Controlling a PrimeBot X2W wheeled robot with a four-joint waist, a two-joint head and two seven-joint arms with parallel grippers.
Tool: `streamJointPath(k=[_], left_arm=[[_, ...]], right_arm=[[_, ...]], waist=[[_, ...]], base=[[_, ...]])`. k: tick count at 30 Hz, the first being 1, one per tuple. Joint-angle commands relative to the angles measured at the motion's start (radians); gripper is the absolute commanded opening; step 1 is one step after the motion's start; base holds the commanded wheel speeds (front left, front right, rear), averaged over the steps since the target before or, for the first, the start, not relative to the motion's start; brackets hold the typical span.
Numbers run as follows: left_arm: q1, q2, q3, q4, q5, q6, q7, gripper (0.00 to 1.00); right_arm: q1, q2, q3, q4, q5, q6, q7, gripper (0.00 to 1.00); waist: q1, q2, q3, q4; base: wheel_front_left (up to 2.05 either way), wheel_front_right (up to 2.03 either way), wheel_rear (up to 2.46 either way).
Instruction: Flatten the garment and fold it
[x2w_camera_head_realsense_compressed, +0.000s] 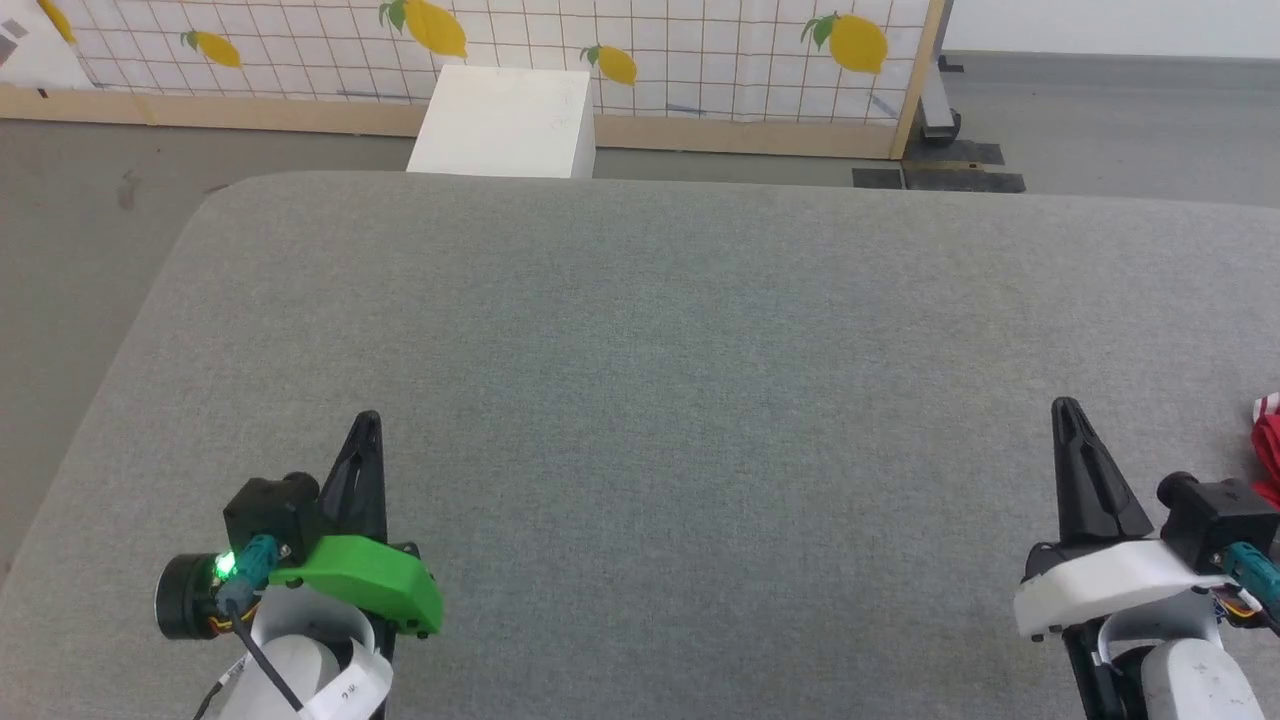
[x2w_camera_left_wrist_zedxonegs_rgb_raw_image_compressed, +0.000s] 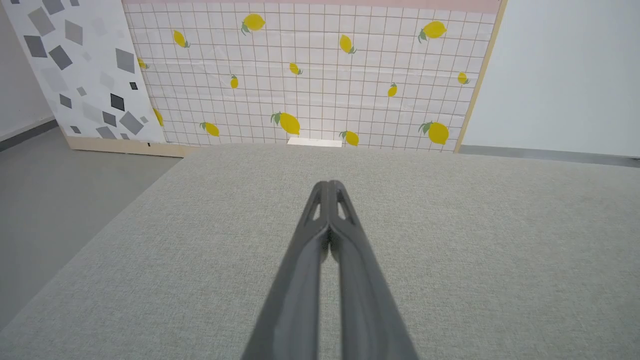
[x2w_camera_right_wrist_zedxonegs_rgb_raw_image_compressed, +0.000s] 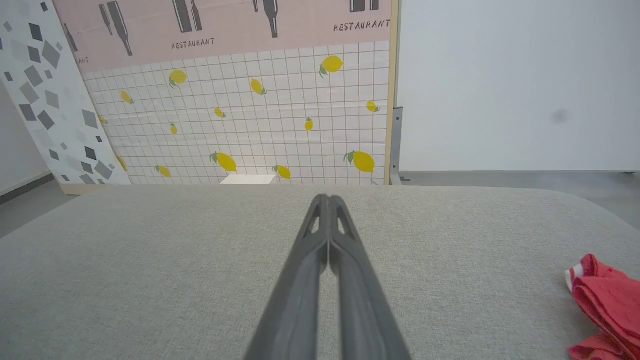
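Note:
The garment (x2w_camera_right_wrist_zedxonegs_rgb_raw_image_compressed: 605, 305) is a bunched red cloth with a bit of white and striped trim, lying on the grey surface at the lower right of the right wrist view. In the head view a small part of the garment (x2w_camera_head_realsense_compressed: 1268, 440) peeks in at the right edge, just right of my right gripper (x2w_camera_head_realsense_compressed: 1066, 408). That gripper (x2w_camera_right_wrist_zedxonegs_rgb_raw_image_compressed: 329, 200) is shut and empty, tips pressed together above the surface. My left gripper (x2w_camera_head_realsense_compressed: 368, 420) sits at the lower left, far from the garment. The left gripper (x2w_camera_left_wrist_zedxonegs_rgb_raw_image_compressed: 329, 185) is also shut with nothing in it.
Both arms hover over a wide grey fabric-covered table (x2w_camera_head_realsense_compressed: 640, 380) with rounded corners. Beyond its far edge stand a white box (x2w_camera_head_realsense_compressed: 505, 120) and a lemon-patterned tiled panel (x2w_camera_head_realsense_compressed: 600, 50). Grey floor lies left of the table (x2w_camera_left_wrist_zedxonegs_rgb_raw_image_compressed: 60, 185).

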Motion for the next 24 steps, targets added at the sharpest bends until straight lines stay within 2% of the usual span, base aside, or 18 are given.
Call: streamJointPath(k=[1,24], left_arm=[[0.020,-0.008,0.009,-0.008,0.025,-0.007,0.006,0.00],[0.048,-0.046,0.052,-0.048,0.092,-0.024,0.047,0.00]], right_arm=[[0.016,0.001,0.005,-0.010,-0.010,0.000,0.006,0.00],[0.029,0.001,0.027,-0.042,-0.034,-0.001,0.045,0.00]], waist=[[0.0000,0.0000,0.000,0.000],[0.0000,0.0000,-0.006,-0.006]], base=[[0.00,0.00,0.00],[0.00,0.00,0.00]])
